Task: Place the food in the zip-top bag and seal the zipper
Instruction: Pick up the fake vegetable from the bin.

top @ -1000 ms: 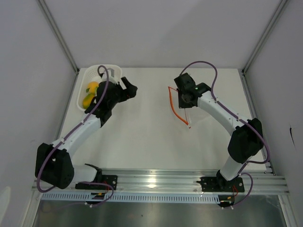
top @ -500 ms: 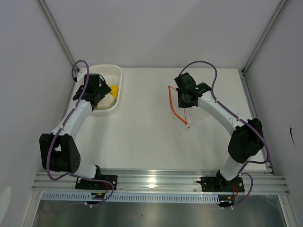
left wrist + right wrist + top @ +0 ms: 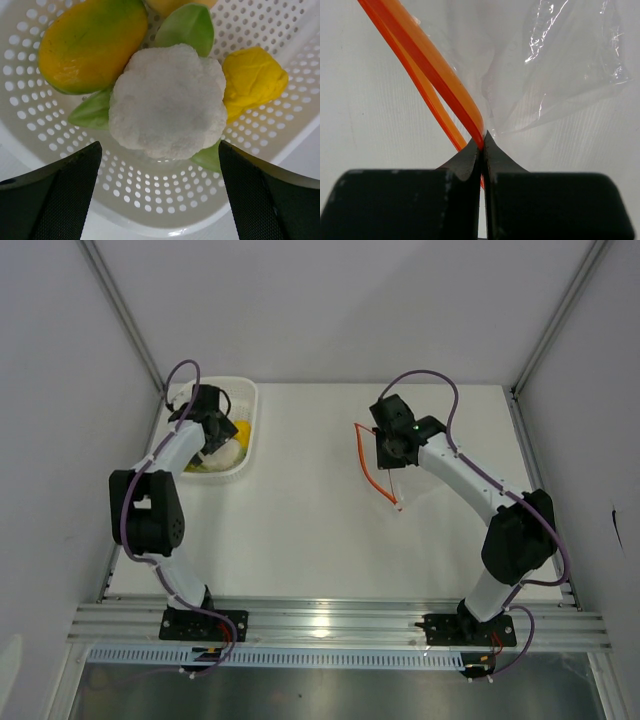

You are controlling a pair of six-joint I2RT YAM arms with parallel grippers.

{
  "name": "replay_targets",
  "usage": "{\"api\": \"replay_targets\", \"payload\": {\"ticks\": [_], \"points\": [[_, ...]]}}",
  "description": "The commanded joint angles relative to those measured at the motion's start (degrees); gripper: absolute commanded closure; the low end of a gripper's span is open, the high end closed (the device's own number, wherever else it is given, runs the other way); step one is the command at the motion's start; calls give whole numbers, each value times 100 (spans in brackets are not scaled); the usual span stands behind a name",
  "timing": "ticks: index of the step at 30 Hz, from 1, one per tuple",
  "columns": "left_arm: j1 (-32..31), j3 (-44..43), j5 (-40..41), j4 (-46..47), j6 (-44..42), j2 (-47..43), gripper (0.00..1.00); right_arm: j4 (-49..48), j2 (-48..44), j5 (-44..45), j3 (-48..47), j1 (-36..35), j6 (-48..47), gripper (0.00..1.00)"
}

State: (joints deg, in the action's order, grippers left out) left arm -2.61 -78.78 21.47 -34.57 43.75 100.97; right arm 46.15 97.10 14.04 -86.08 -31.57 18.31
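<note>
**Top external view.**
- Left gripper (image 3: 218, 443): upper left of frame, poised over the white mesh basket (image 3: 252, 405), probably to pick a first item.
- Food (image 3: 241, 430): all in the basket, none bagged.
- Right gripper (image 3: 388, 462): upper right of centre, at the mouth of the zip-top bag (image 3: 412, 490). It seems to hold the mouth up ready for loading.
- Zipper (image 3: 366, 472): a loose orange-red curve, unsealed.
- Table (image 3: 300, 530): plain white and matte. Pale walls (image 3: 340, 310) stand on three sides with grey frame posts at the corners, and a metal rail (image 3: 330, 625) runs along the bottom edge.

**Left wrist view.**
- Fingers (image 3: 55, 200): spread wide at the lower corners, touching nothing. They straddle the cauliflower piece (image 3: 167, 97), the likely first pick.
- Yellow-green fruit (image 3: 92, 45): upper left.
- Yellow pear-shaped fruit (image 3: 252, 82): right.
- Orange fruit (image 3: 175, 4): a sliver at the top edge.
- All four items rest against one another on the perforated basket floor.

**Right wrist view.**
- Jaws: pressed together at lower centre, pinching one lip of the zipper. The strips part towards the upper left, so the mouth stands open.
- Crinkled clear film: fills the upper right, over the white surface.
</note>
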Motion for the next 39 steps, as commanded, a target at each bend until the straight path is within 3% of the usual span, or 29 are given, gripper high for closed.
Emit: {"api": "replay_targets", "payload": {"ticks": [1,13,18,24,25,27,30,39], "points": [[138,-532,15,-234,117,317,1,-141,-165,-7,4,63,-73,100],[419,-1832,-617,-779,-322,1610,1,-177,-130,-42,-14,63,-73,100],[437,-2001,-759,-973,-411,1821,1,-142,-130,-42,-14,55,-47,100],[437,-1650,-1084,-648,-560,1663,26,-115,-226,-7,-31,37,-46,100],[428,-1588,-1145,-474,-578,1619,41,-106,-227,-7,-31,37,-38,100],[428,-1290,-1224,-358,-613,1461,61,-71,-244,28,-31,37,-29,100],[437,-1070,-1286,-235,-631,1320,80,-45,-235,37,-31,37,-29,100],[446,-753,-1172,-85,-674,715,98,-1,-297,90,4,-7,41,100]]}}
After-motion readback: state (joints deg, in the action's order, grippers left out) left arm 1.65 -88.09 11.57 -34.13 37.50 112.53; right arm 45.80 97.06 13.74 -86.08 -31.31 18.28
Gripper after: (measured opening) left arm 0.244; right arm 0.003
